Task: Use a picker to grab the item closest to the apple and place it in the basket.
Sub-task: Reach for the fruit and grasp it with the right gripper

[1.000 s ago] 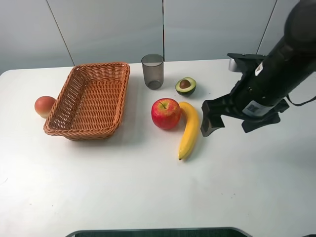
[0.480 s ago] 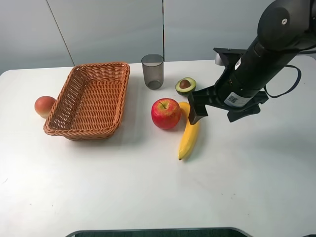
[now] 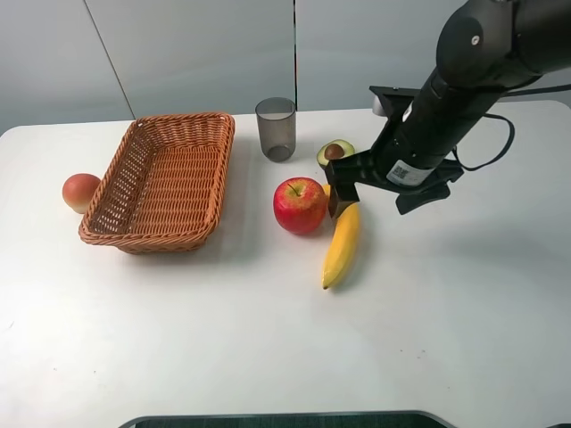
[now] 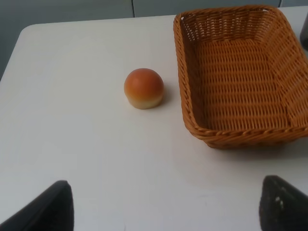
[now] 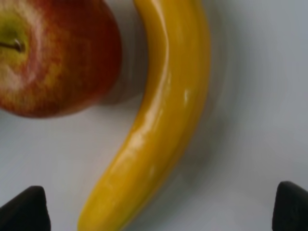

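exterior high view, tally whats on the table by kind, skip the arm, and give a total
apple: 1
banana: 1
avocado half: 1
round orange-red fruit: 1
cup: 1
basket: 1
total: 6

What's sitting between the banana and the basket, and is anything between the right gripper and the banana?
Nothing visible separates the right gripper from the banana; its open jaws hang over the banana's far end. The apple sits beside the banana on the basket side, so a straight path crosses it.
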